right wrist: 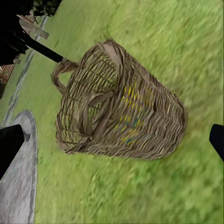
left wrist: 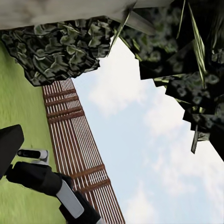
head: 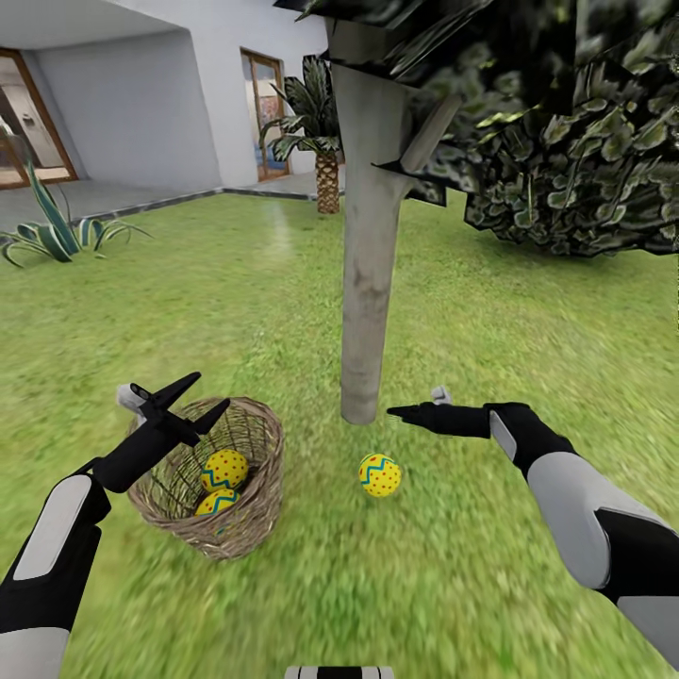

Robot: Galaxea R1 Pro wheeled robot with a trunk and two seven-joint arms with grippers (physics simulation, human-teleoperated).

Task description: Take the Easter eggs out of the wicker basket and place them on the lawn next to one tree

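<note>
The wicker basket (head: pixel 247 509) stands on the lawn (head: pixel 471 321) left of the tree's pale trunk (head: pixel 366 283). Two yellow Easter eggs (head: pixel 224 468) (head: pixel 216 502) lie inside it. A third egg (head: pixel 379 474) rests on the grass close to the trunk's base. My left gripper (head: pixel 211 390) hangs open over the basket's far left rim, holding nothing. To the right of the trunk my right gripper (head: pixel 396 412) points left above the loose egg, open and empty. Its fingers (right wrist: pixel 9 144) stand wide apart in the right wrist view, framing the basket (right wrist: pixel 116 107).
The tree's dark crown (head: pixel 566 141) overhangs the upper right. A palm (head: pixel 326 170) and the house wall stand behind, and a spiky plant (head: pixel 47 231) is at far left. A slatted fence (left wrist: pixel 70 135) and a grey paved strip (right wrist: pixel 18 177) border the grass.
</note>
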